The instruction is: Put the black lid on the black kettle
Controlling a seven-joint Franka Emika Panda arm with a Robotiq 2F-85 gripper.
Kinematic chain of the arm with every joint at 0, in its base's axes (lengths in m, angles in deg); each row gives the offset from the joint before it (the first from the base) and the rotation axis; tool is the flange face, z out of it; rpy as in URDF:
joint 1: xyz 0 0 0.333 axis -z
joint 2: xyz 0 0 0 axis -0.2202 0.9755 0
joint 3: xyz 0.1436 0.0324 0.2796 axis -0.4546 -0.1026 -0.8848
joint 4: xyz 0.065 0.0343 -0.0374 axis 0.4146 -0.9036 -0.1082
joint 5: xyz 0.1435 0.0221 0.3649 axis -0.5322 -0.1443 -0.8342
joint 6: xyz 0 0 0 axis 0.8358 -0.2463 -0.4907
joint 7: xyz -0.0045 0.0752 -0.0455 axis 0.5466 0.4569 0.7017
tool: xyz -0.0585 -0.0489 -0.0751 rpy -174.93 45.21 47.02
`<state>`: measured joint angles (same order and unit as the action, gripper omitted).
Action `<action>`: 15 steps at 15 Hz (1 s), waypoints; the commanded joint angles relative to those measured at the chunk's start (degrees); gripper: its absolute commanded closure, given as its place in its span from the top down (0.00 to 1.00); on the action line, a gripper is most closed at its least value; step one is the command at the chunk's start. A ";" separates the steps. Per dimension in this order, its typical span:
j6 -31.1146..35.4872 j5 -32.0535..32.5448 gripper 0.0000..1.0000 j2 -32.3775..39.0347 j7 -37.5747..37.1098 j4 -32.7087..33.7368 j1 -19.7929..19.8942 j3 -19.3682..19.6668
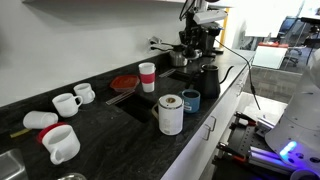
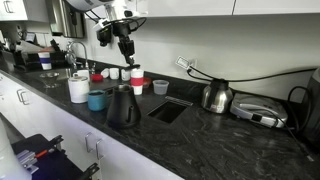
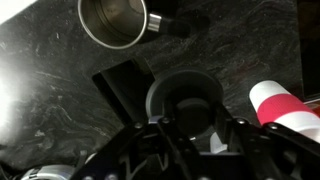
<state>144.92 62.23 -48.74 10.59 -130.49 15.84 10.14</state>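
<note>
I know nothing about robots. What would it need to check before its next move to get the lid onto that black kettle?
1. Black kettle standing upright on the counter: ok.
2. Black lid held in the gripper: ok. The tips look dark, but a round dark lid shows clearly between them.
3. Gripper above the kettle: not ok. The wrist view shows the kettle off at the top edge and a red-and-white cup at the right.
4. Kettle's mouth open and ready: ok.
5. Space over the kettle free: ok. Only the teal mug stands close at its side.
</note>
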 commanded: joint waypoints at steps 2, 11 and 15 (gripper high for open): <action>-4.69 1.45 0.17 -6.13 -9.00 -4.65 3.50 -2.16; -4.52 0.01 0.42 -6.81 -9.63 -5.38 3.09 -1.80; -4.97 -1.05 0.17 -6.97 -12.07 -5.56 4.17 -1.11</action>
<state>140.51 62.32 -55.52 0.03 -136.00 18.40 9.06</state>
